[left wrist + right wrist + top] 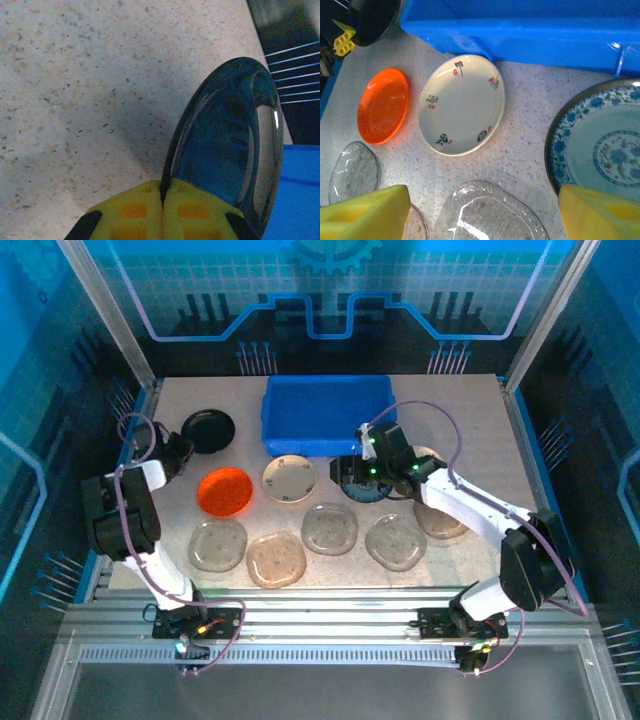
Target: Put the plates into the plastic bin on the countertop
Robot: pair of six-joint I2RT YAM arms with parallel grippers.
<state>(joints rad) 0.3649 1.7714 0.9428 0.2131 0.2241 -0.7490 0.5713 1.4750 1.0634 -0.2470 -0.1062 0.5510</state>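
Closest to us, in the left wrist view, the left gripper [162,197] has its yellow pads pressed shut on the rim of a glossy round black plate [225,145]. The plate stands tilted on edge above the beige speckled countertop [75,100]; we cannot tell whether its far rim touches the surface. From above, that plate sits near the countertop's far-left corner, just left of the bright blue rectangular plastic bin [325,412]. The bin rests at the middle of the far edge, and all the plates lie outside it.

The right gripper [372,458] hovers by the bin's near wall, over a round blue-patterned plate [610,150], its jaws spread wide and holding nothing.

Along the near edge lie five clear glass rounded-square plates [276,558] in a loose row, the rightmost partly under the right arm. Between that row and the bin lie a round cream plate with small marks [462,105] and, to its left, a round orange-red plate [382,105], close but apart.
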